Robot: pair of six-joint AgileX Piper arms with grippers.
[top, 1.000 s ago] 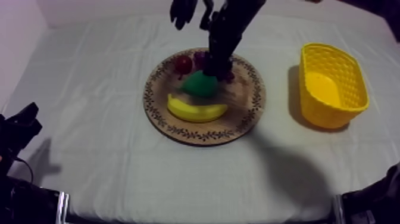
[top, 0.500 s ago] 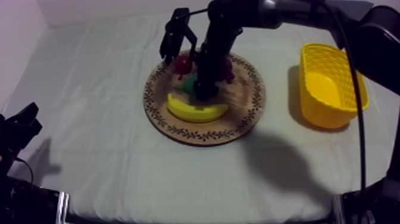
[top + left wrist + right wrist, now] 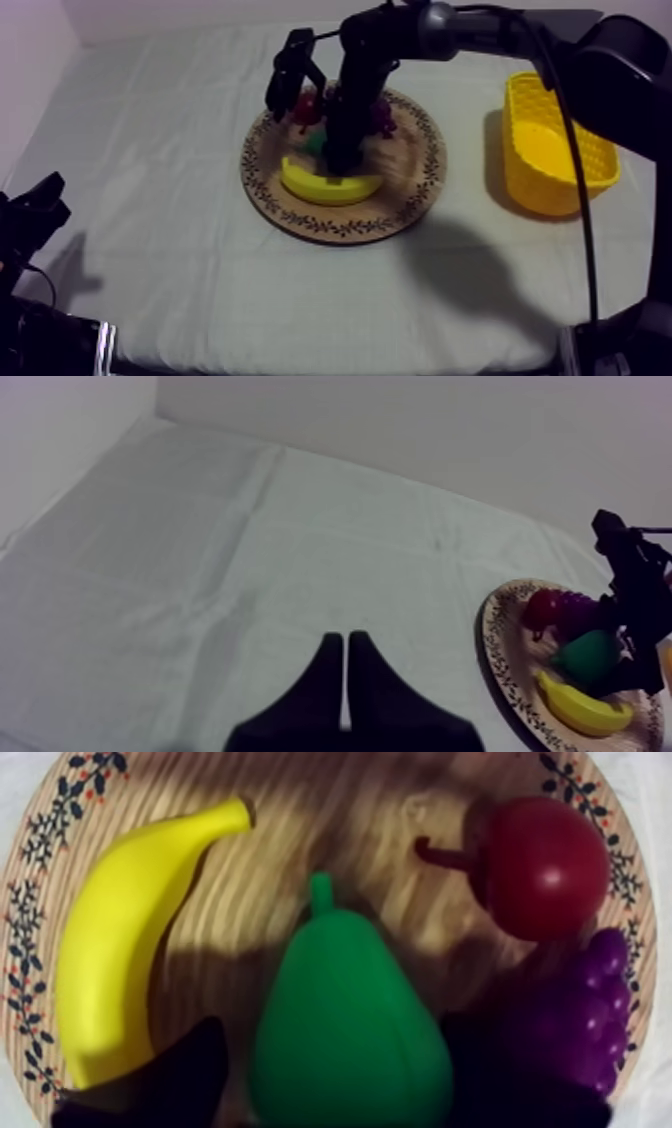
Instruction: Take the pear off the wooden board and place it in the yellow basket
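Top view first: the right arm [image 3: 350, 90] reaches in from the upper right and stands over the wooden board [image 3: 405, 212]. Its jaws are down among the fruit, right at the pear [image 3: 314, 142], of which only a green sliver peeps out beside the arm. The banana [image 3: 330, 186] lies just in front and the small red fruit [image 3: 305, 104] behind. The yellow basket [image 3: 522, 150] sits mouth up, well apart at the right of the worktop [image 3: 180, 260], so I'd judge the carry goes that way. The left arm [image 3: 30, 225] is low at its own corner, out of the way.

Left wrist view: the left jaws are pressed together in a narrow wedge over bare cloth, holding nothing.

Right wrist view: straight down on the pear, which is on the board with its stem pointing away. The right jaws are spread, one at each flank of the fat end. They aren't pinching yet, because wood shows on the banana side. The grapes [image 3: 580, 1014] crowd the other flank, which I reckon explains this snug straddle. The squeeze looks to be next, and a nudge to the grapes is the risk.
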